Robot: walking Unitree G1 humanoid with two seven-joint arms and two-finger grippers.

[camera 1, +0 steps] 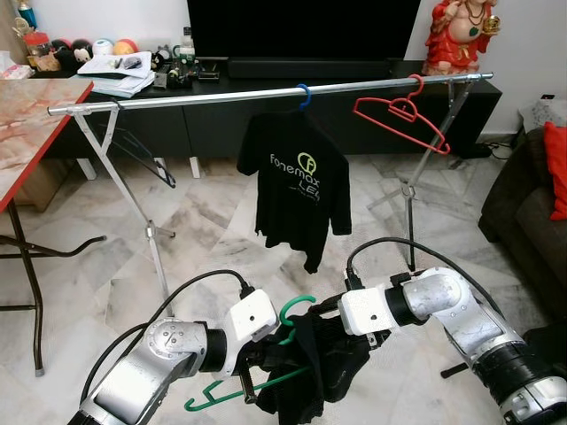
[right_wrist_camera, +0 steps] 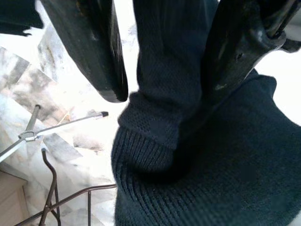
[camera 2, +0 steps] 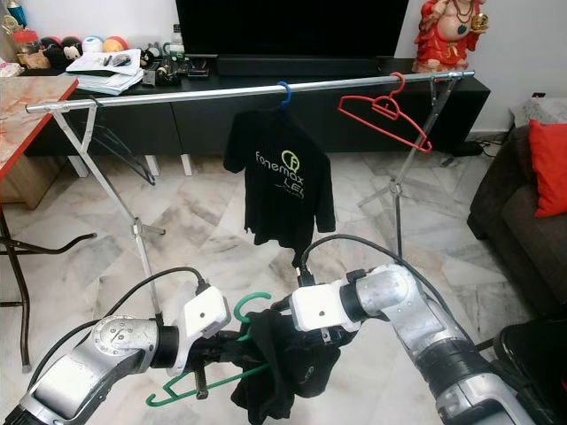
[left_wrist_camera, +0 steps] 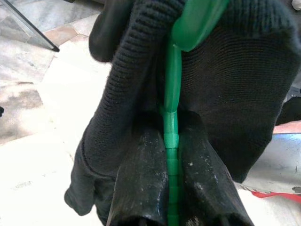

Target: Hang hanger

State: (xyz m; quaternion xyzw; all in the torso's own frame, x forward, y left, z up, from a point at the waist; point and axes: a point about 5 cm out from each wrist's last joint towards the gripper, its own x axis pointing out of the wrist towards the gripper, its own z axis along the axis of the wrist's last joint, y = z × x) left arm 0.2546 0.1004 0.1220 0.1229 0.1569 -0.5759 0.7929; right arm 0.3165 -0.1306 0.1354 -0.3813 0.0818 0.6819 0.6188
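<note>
Green hanger (camera 1: 266,376) with dark garment (camera 1: 310,367) is held low before the robot, well below the rail (camera 1: 266,93). Left gripper (left_wrist_camera: 171,188) is clenched on the hanger just below its hook. Right gripper (right_wrist_camera: 164,70) stands parted, its fingers astride a fold of the garment.

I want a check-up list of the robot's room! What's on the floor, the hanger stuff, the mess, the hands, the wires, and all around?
Surface: marble floor, bare under the rail.
Job's things: green hanger carrying a dark knit garment, held low; metal rail already holds a black T-shirt and an empty red hanger.
Clutter: papers and small items on the low cabinet.
Grippers: left gripper shut on the green hanger; right gripper straddles the garment, fingers apart.
Cables: black cables loop from each wrist.
Surroundings: television, red statue, table, sofa.
</note>
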